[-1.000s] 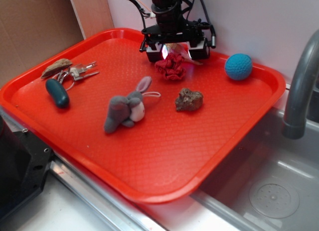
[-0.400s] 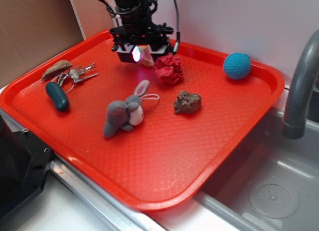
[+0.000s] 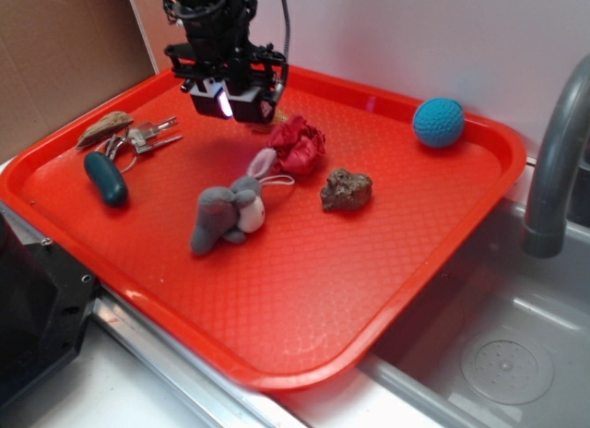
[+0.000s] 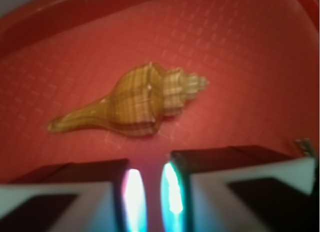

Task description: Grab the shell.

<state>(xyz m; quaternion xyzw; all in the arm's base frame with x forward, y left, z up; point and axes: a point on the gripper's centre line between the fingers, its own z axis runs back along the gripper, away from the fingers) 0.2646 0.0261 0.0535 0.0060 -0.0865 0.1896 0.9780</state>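
The shell is tan with brown ribs and a long pointed tip. It lies flat on the red tray, tip pointing left, just beyond my fingertips and clear of them. In the exterior view only a tan sliver of the shell shows behind my gripper, which hangs low over the tray's back left part. In the wrist view my gripper has its jaws drawn close with a narrow gap, and nothing is between them.
A crumpled red cloth lies right of the gripper. Nearby are a grey toy rabbit, a dark brown rock, a blue ball, keys, a teal oblong object and a brown flat piece. A sink and a faucet are at right.
The gripper moved left along the tray's back and its jaws went from wide open to nearly together. The red cloth shifted left and forward. The shell lies on the tray, not held.
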